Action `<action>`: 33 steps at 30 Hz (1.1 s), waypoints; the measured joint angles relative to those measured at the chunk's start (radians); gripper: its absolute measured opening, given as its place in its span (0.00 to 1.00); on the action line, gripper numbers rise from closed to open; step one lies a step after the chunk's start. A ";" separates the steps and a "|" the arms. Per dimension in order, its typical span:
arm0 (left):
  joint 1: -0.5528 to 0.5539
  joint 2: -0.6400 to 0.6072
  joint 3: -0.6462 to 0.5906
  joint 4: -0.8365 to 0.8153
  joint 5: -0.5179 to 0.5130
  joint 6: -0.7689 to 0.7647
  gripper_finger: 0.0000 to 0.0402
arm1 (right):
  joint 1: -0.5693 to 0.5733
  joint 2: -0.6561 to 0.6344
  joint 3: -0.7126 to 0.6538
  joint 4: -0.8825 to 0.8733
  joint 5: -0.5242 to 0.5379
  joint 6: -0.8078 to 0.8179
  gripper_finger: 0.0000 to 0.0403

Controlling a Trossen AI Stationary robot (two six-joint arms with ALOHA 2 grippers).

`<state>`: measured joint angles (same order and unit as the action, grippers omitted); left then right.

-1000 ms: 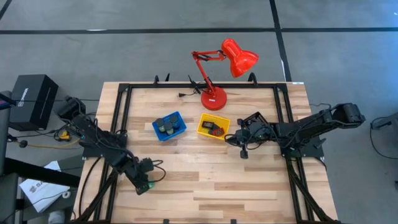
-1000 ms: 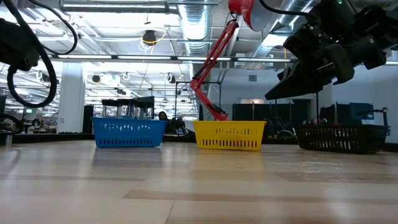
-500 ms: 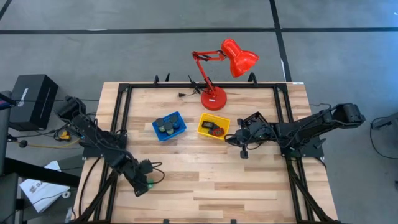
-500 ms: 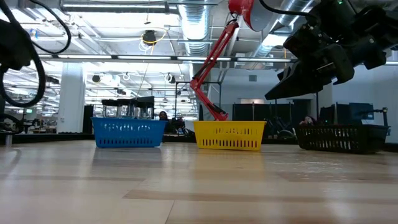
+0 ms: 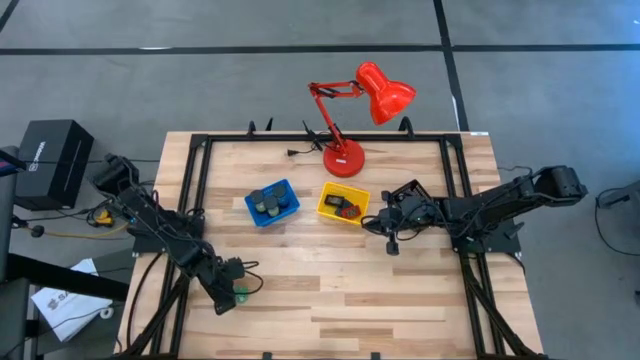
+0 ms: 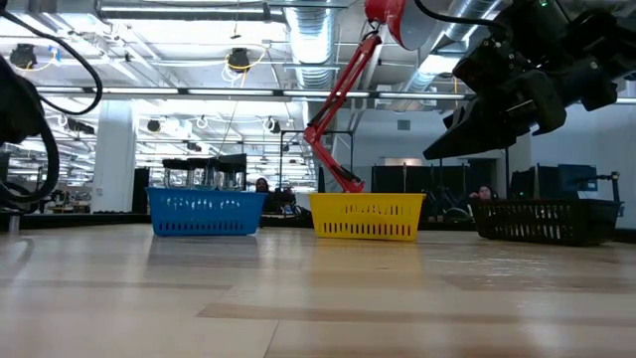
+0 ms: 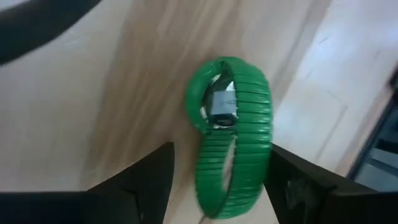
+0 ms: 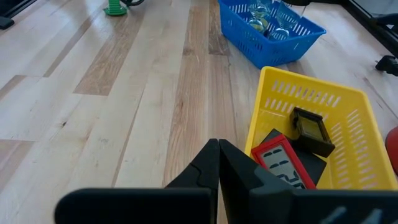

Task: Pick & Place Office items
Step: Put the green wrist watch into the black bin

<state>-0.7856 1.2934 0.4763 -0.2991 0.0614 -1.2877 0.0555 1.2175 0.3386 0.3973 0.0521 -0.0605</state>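
Observation:
The green clip (image 7: 233, 134) stands on the wood near the table's near left corner (image 5: 239, 296); it also shows far off in the right wrist view (image 8: 115, 7). My left gripper (image 5: 226, 296) is open, with a dark finger on each side of the clip (image 7: 217, 186). My right gripper (image 5: 384, 223) is shut and empty. It hangs above the table just right of the yellow tray (image 5: 326, 203), high in the low view (image 6: 432, 152). The yellow tray (image 8: 348, 106) holds a red rectangle (image 8: 283, 163) and black blocks (image 8: 311, 129). The blue tray (image 5: 252, 208) holds dark and clear pieces. My left gripper's open fingers flank the green clip, which stands upright on the table. One finger (image 7: 298, 180) stands right at the clip's ribbed edge (image 7: 264, 143); whether it touches cannot be told.
The red desk lamp stands with its base (image 5: 344, 158) at the far edge behind the trays. Black frame rails (image 5: 195, 180) run along the table's left and right sides. A black basket (image 6: 542, 221) shows at the right in the low view. Bare wood spans the near half.
My left arm has eased a little toward the table's near left corner; in the low view its cable loop slides off to the left. The green clip stays where it was. My right arm keeps still.

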 joint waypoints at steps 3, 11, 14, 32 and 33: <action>0.001 -0.002 -0.024 0.076 0.002 -0.009 0.54 | 0.000 0.000 0.000 0.000 0.000 0.000 0.00; 0.001 -0.003 -0.023 0.143 0.035 0.105 0.46 | 0.000 0.000 0.000 -0.002 0.000 0.000 0.00; 0.001 -0.003 -0.030 0.145 0.037 0.106 0.41 | 0.000 0.000 0.000 -0.003 0.000 0.000 0.00; 0.001 -0.006 -0.082 0.187 0.038 0.110 0.15 | 0.000 0.000 0.000 -0.007 0.000 0.000 0.00; 0.001 -0.008 -0.083 0.188 0.038 0.111 0.15 | 0.000 0.000 0.000 -0.007 0.000 0.000 0.00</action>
<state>-0.7849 1.2853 0.3935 -0.1107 0.0990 -1.1771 0.0553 1.2171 0.3386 0.3901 0.0521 -0.0601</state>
